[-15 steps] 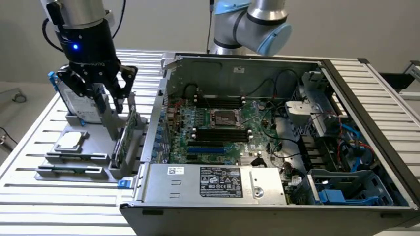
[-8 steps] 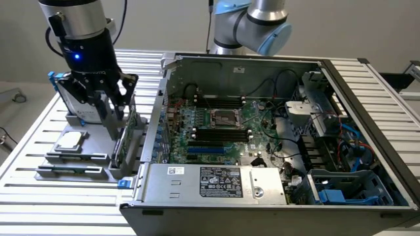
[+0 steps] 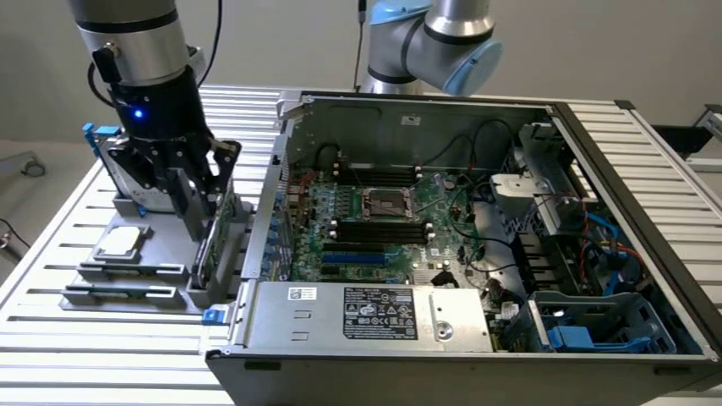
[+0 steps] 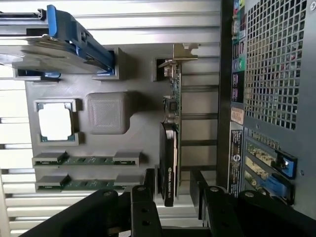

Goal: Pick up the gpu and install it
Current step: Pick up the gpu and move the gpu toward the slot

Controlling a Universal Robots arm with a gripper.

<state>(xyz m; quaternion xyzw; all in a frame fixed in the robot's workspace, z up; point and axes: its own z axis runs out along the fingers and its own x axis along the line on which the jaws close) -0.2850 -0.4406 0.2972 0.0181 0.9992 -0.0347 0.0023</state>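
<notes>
While the gripper [image 3: 203, 207] is hanging over the tray with its jaws part open, its fingers [image 4: 149, 185] are standing on either side of the gpu [image 4: 170, 148], holding nothing; the gpu is standing on edge in a grey holder tray [image 3: 113, 279] at the exterior view's left, just beside the open computer case [image 3: 451, 338]; a processor chip [image 3: 121, 244] and memory sticks [image 3: 118, 296] are lying in the same tray, further left; the tray is sitting on a slatted table [image 3: 57, 347].
</notes>
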